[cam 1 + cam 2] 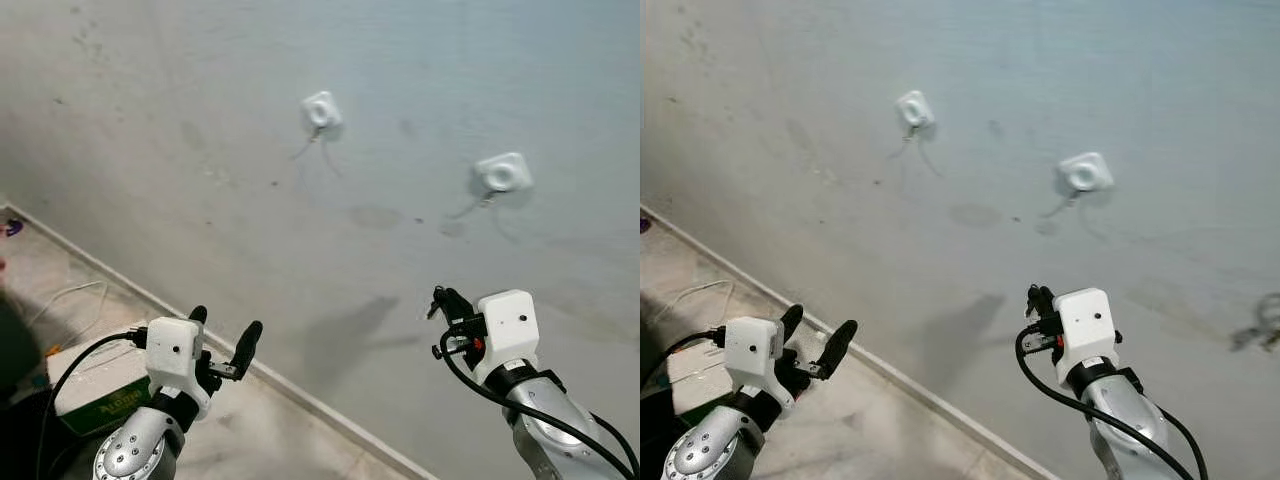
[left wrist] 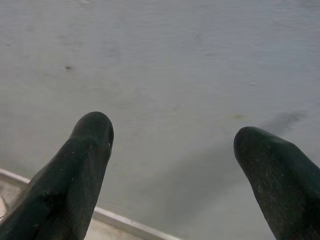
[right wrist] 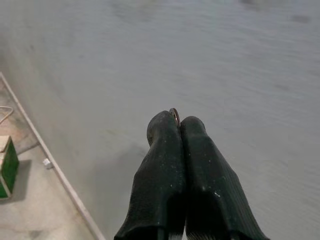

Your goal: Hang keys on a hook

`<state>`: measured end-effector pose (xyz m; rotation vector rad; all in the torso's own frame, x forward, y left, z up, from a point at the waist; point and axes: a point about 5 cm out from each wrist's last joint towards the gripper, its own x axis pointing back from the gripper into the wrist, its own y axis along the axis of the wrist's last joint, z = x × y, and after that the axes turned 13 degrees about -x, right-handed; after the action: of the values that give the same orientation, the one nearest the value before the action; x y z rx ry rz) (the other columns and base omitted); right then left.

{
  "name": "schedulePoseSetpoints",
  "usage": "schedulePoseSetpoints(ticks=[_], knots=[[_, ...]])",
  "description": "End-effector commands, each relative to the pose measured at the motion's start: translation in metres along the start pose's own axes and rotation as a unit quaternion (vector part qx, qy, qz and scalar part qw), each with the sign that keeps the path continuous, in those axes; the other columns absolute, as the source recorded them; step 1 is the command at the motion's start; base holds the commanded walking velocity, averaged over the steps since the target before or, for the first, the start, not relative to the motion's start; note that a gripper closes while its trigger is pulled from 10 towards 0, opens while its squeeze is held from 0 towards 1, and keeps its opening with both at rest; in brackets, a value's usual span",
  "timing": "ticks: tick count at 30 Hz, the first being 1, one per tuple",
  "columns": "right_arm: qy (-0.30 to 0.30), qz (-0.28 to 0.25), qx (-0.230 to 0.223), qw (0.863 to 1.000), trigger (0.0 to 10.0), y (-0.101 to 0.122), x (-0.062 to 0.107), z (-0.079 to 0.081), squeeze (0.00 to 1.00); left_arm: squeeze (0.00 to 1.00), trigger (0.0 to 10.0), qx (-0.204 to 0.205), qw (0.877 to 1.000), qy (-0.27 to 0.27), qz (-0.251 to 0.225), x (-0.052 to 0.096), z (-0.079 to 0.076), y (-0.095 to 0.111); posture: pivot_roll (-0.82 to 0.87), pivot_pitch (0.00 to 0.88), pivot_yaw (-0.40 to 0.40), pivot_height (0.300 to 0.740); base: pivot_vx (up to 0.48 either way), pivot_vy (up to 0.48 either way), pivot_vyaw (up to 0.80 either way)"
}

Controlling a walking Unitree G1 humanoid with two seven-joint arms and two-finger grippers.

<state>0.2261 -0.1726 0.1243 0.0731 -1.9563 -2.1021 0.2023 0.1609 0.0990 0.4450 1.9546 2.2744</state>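
Two white square hooks are stuck on the grey wall, one [image 1: 320, 110] higher up near the middle and one [image 1: 502, 173] lower to the right. My right gripper [image 1: 441, 298] is raised in front of the wall, below the right hook and well short of it. Its fingers are pressed together, and the thin edge of a key ring [image 3: 174, 111] peeks out between the tips. My left gripper [image 1: 225, 323] is held low on the left. It is open and holds nothing, with its fingers [image 2: 92, 135] wide apart facing the bare wall.
A white baseboard [image 1: 300, 395] runs diagonally where the wall meets the floor. A green and white box [image 1: 100, 390] and a white cable [image 1: 70, 295] lie on the floor at the lower left. A dark blurred shape [image 1: 1262, 322] hangs on the wall at the far right.
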Motion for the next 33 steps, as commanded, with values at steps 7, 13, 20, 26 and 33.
schedulePoseSetpoints(ticks=[7, 13, 20, 26, 33], knots=[[0.002, -0.009, 0.003, 1.0, 10.0, 0.005, -0.003, 0.0, 0.0, 0.0, 10.0, 0.001, 1.0, -0.009, 0.003, -0.003, -0.001, 0.001, -0.03, 0.054, 0.005, 0.74, 0.0, 0.47, 0.0], [0.0, -0.011, 0.004, 1.0, 10.0, 0.006, -0.003, -0.001, 0.0, 0.0, 10.0, 0.0, 1.0, -0.012, 0.005, -0.006, -0.002, 0.001, -0.04, 0.057, 0.014, 0.74, 0.0, 0.472, 0.0], [-0.009, -0.014, 0.006, 1.0, 10.0, 0.008, -0.005, -0.002, 0.0, 0.0, 10.0, -0.006, 1.0, -0.02, 0.004, -0.007, -0.002, 0.002, -0.05, 0.062, 0.024, 0.74, 0.0, 0.131, 0.0], [-0.011, -0.009, 0.007, 1.0, 10.0, 0.007, -0.004, -0.003, 0.0, 0.0, 10.0, 0.004, 1.0, -0.019, -0.002, -0.01, -0.004, 0.005, -0.06, 0.067, 0.023, 0.74, 0.0, 0.0, -0.74], [-0.01, -0.007, 0.01, 1.0, 10.0, 0.008, -0.002, -0.005, 0.0, 0.0, 10.0, 0.011, 1.0, -0.016, -0.005, -0.014, -0.005, 0.007, -0.06, 0.069, 0.017, 0.74, 0.0, 0.0, -0.76]])
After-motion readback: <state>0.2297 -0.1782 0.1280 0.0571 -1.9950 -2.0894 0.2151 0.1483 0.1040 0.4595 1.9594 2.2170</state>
